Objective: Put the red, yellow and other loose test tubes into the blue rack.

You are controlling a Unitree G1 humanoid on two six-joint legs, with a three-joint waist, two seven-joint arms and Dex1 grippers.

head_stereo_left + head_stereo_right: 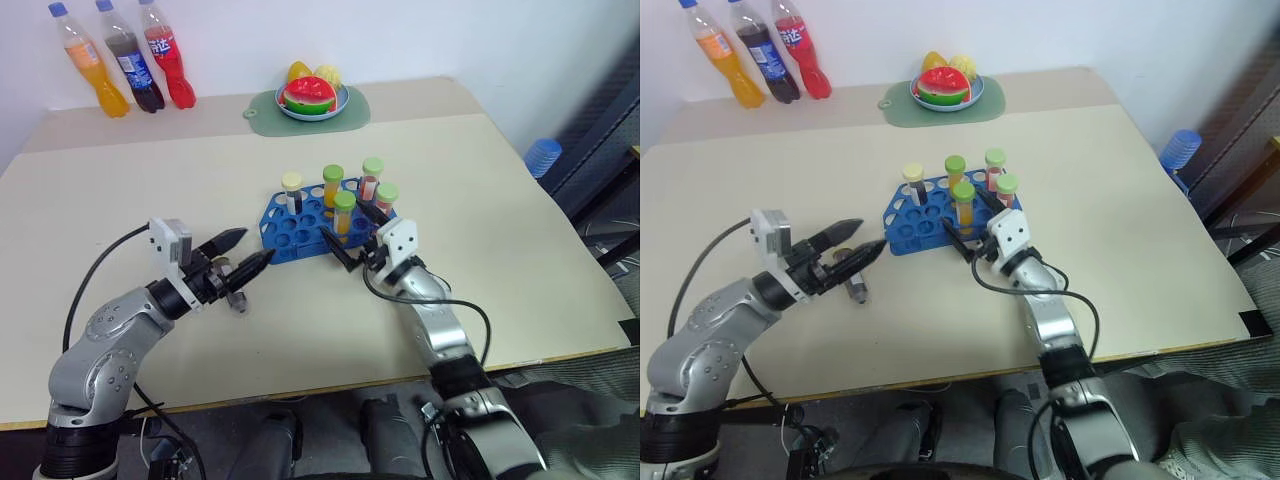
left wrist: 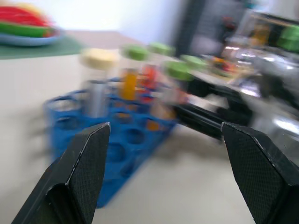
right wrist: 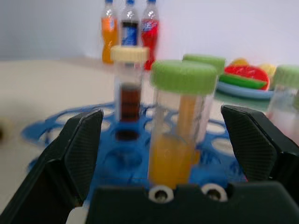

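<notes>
Tubes (image 1: 344, 212) with green and cream caps stand upright in rack (image 1: 285, 236).

Even, bright overhead light; soft shadows on tabletop (image 1: 500, 250). Left wrist view heavily motion-blurred; right wrist view sharp near, background soft.

No legible text on anything but the drink bottles.

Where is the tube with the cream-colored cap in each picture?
Left eye view: cream-capped tube stands at the blue rack's far left corner.
Right eye view: same corner, left of the green-capped tubes.
Left wrist view: blurred, upper left, above the rack.
Right wrist view: behind and left of the yellow tube.
Shared landmark: the fruit plate behind the rack.
</notes>
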